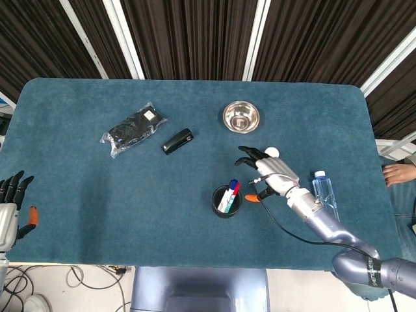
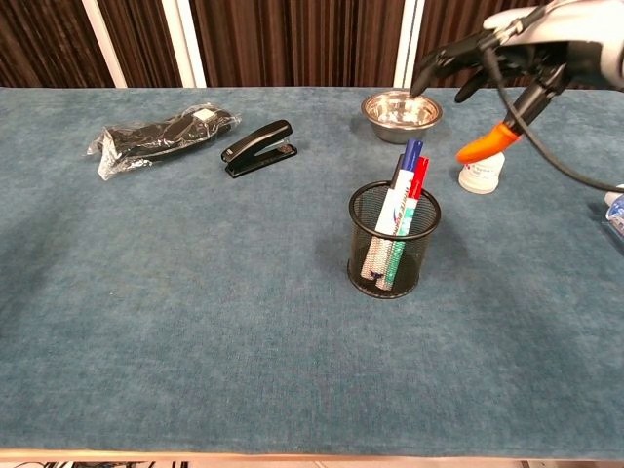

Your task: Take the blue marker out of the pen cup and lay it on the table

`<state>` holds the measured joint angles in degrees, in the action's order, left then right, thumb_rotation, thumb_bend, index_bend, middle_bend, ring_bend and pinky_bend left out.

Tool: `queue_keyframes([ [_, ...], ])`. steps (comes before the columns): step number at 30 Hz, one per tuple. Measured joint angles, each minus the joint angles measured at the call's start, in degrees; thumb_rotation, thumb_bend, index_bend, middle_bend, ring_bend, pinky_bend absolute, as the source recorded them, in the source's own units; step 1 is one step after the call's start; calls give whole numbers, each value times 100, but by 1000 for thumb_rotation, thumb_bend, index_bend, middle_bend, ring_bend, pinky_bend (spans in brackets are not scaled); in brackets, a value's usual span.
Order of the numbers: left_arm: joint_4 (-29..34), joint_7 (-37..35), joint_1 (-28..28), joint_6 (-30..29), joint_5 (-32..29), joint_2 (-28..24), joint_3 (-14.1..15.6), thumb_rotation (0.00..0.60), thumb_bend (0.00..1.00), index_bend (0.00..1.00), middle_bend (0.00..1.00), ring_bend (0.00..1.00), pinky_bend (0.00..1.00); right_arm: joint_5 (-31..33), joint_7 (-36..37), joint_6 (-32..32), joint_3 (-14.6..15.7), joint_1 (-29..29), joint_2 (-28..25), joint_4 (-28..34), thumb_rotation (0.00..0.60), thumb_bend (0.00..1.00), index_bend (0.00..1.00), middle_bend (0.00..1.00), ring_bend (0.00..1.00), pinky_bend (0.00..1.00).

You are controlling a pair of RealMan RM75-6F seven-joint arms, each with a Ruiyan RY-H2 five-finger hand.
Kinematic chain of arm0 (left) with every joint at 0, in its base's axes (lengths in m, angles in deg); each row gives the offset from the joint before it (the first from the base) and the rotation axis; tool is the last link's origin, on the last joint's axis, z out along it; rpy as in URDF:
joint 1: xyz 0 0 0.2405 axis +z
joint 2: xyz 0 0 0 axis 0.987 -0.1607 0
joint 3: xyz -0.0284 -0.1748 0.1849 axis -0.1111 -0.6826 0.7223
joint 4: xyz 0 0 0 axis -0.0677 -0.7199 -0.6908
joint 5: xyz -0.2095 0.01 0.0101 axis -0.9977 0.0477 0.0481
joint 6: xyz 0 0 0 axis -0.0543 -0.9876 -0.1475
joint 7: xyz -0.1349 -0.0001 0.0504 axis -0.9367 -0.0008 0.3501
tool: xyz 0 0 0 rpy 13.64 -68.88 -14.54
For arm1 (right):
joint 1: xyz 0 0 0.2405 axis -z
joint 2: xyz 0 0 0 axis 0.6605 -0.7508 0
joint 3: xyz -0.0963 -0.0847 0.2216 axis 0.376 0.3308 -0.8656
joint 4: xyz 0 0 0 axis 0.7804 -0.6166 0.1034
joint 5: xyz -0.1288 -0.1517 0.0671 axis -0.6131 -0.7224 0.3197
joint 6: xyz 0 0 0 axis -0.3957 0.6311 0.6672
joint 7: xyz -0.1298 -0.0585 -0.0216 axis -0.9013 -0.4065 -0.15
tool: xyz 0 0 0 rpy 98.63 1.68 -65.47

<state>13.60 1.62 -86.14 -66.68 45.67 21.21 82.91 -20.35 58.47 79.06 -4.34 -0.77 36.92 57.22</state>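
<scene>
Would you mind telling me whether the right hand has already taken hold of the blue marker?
No, the right hand hovers open beside the pen cup, and the blue marker stands in it untouched.

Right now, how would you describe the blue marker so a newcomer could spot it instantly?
Find the black wire-mesh pen cup near the middle of the teal cloth-covered table. Several markers stand in it, leaning together. The blue-capped marker pokes up highest, just behind the red-capped marker and above the green-tipped one.
</scene>
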Motion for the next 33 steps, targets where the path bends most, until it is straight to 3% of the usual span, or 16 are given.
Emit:
queue_keyframes([
  [13,40,-39,9,16,-69,-5,-19,600,560,88,0,0,0,285,-764,97,208,-323,484,-194,600,335,359,0,0,157],
  [33,30,-17,4,57,-130,0,-30,600,560,88,0,0,0,483,-939,-47,286,-597,490,-390,600,349,435,0,0,157],
])
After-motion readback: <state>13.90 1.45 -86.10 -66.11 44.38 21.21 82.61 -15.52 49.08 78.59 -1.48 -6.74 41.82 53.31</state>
